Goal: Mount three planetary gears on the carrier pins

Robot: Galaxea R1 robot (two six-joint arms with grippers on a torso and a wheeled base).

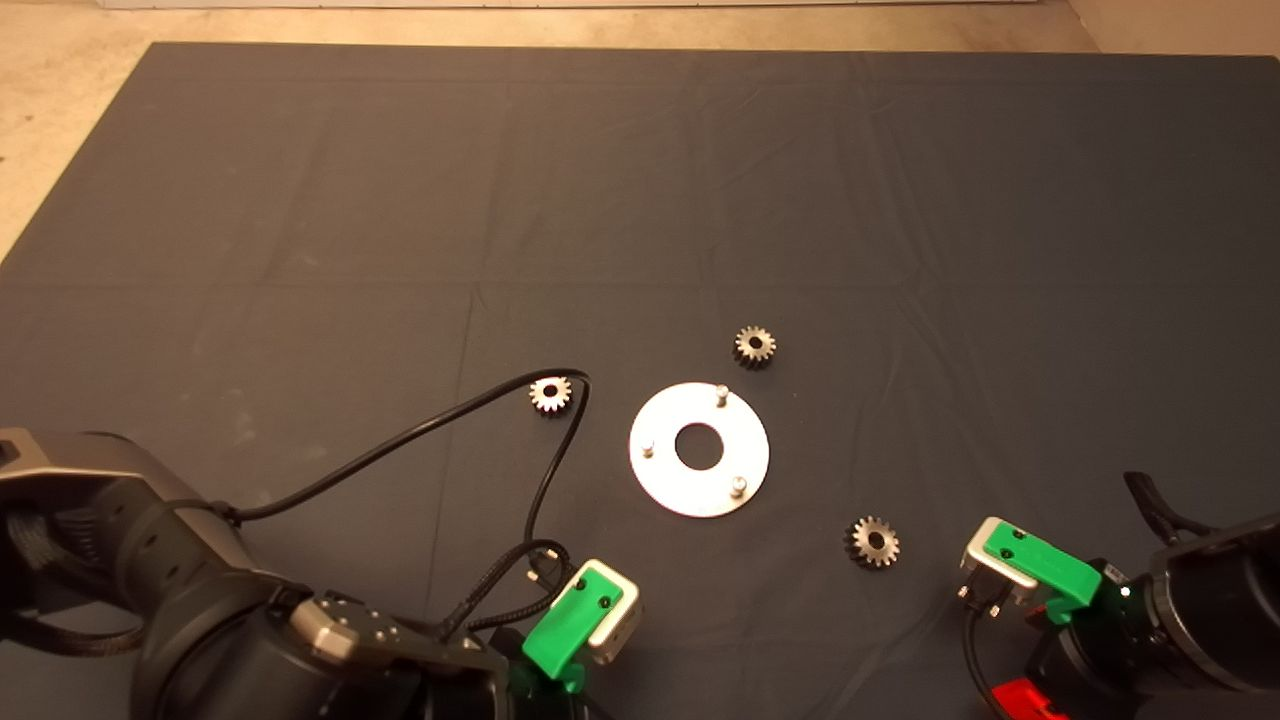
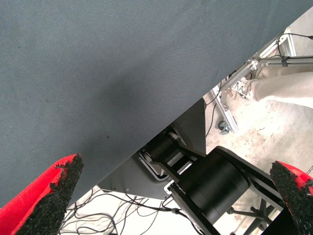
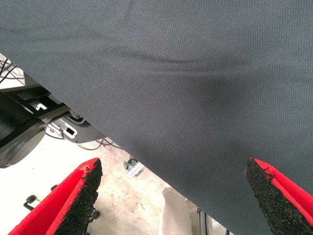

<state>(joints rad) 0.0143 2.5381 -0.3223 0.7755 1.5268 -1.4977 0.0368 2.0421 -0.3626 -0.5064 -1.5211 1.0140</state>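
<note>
The flat silver disc point(image 1: 699, 449) lies on the dark mat point(image 1: 640, 200), and its three carrier pins point(image 1: 721, 394) point(image 1: 648, 449) point(image 1: 738, 487) stand bare. Three planetary gears lie flat on the mat around it: one just beyond the disc point(image 1: 755, 346), one to its left point(image 1: 550, 394) and one to its near right point(image 1: 873, 542). My left gripper point(image 1: 580, 620) waits at the lower left edge; its fingers point(image 2: 54, 196) are open and hold nothing. My right gripper point(image 1: 1030, 575) waits at the lower right, near the right-hand gear; its fingers point(image 3: 73, 200) are also open and hold nothing.
A black cable point(image 1: 400, 440) loops from the left arm across the mat and curves right beside the left gear. Both wrist views look past the mat's near edge to the floor, the robot's base point(image 2: 210, 186) and a person's leg point(image 2: 283, 88).
</note>
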